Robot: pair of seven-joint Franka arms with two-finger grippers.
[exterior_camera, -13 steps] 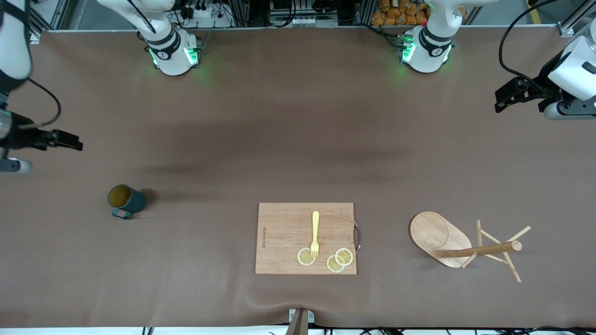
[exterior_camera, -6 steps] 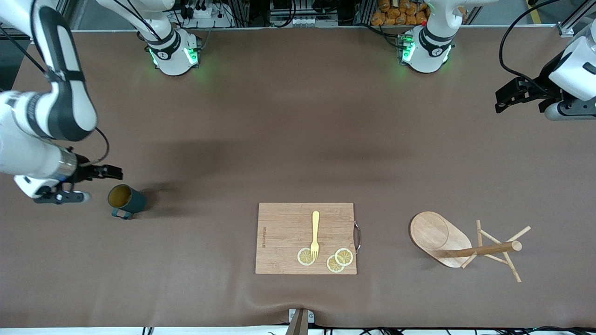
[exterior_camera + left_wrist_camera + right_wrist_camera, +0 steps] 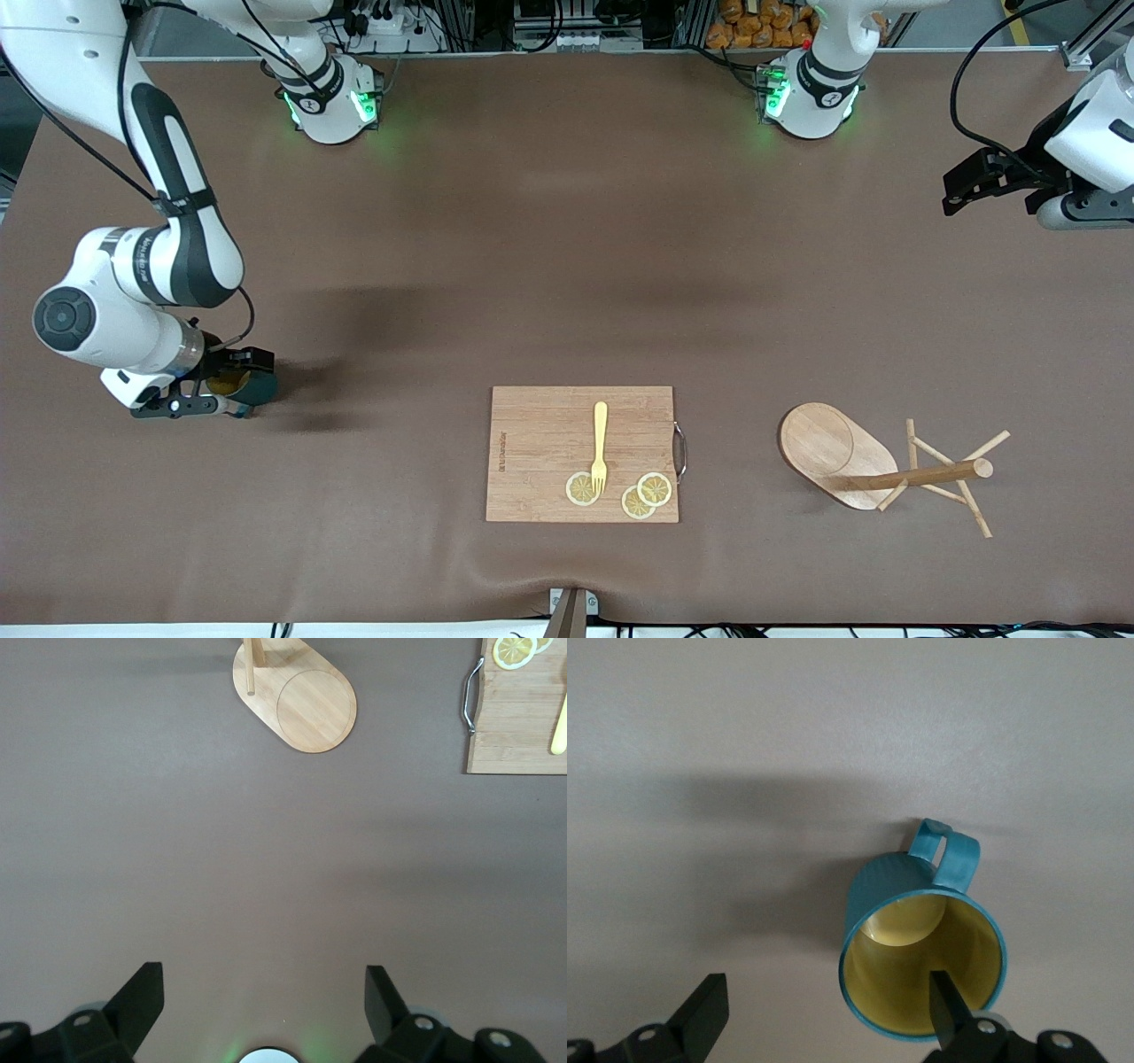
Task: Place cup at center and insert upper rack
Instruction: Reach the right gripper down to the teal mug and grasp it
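right hand point(image 3: 232, 383): low over the mug near the right arm's end of the worktop, fingers spread and released; in the right wrist view one finger point(image 3: 950, 1014) sits inside the rim, the other point(image 3: 702, 1012) is outside, apart from the mug wall. Nothing grasped.
cup point(image 3: 252, 383): dark teal mug, upright on the worktop, yellowish interior, mostly hidden under the right hand in the front view. Right wrist view shows it whole point(image 3: 921, 943) with its loop handle point(image 3: 950, 855) on the outer wall.
cutting board point(image 3: 582, 453): rectangular wooden board, flat, near the middle of the worktop's edge nearest the front camera; metal handle point(image 3: 679, 451) on the side toward the left arm's end.
fork point(image 3: 600, 447): yellow, lying on the board, tines touching a lemon slice.
lemon slices point(image 3: 655, 488): three on the board's corner nearest the camera, two overlapping.
upper rack point(image 3: 889, 465): wooden mug tree standing upright near the left arm's end, oval base point(image 3: 833, 449) flat on the worktop, pole point(image 3: 921, 476) and pegs rising from it. Well apart from the cup.
left hand point(image 3: 961, 190): waiting in the air over the left arm's end of the worktop, fingers spread, holding nothing; the left wrist view point(image 3: 264, 1005) shows bare worktop point(image 3: 266, 859) between them.
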